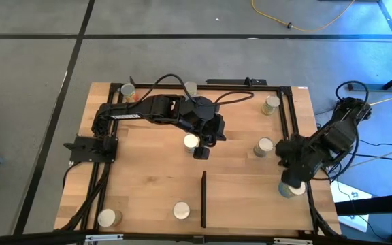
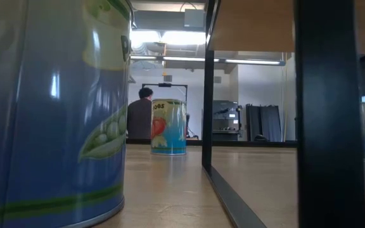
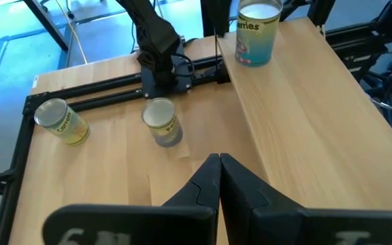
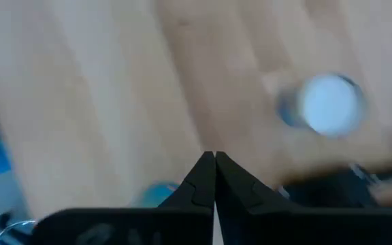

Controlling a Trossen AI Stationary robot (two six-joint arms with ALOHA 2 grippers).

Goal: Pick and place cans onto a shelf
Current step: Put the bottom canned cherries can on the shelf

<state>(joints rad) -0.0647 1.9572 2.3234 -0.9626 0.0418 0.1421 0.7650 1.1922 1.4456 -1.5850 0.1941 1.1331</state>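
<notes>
Several cans stand upright on the wooden tabletop (image 1: 148, 170). One can (image 1: 291, 190) stands on the light-wood shelf (image 1: 257, 201) at its right end; it appears in the left wrist view as a blue-labelled can (image 3: 257, 34) on the raised shelf (image 3: 305, 116). My right gripper (image 1: 294, 178) hangs shut just above that can's far side, pointing steeply down, with nothing between its fingers (image 4: 214, 160). My left gripper (image 1: 202, 148) is shut and empty, high over the table's middle. A can (image 1: 191, 141) stands beneath it. Two more cans (image 3: 162, 122) (image 3: 61, 122) stand beyond its fingers (image 3: 220, 167).
Other cans stand at the far left (image 1: 128, 90), far middle (image 1: 191, 88), near left (image 1: 107, 218) and near middle (image 1: 181, 210). A black bar (image 1: 203, 199) edges the shelf's left side. In the low view the shelf's black legs (image 2: 331, 114) stand close, and a person (image 2: 139, 114) sits in the room behind.
</notes>
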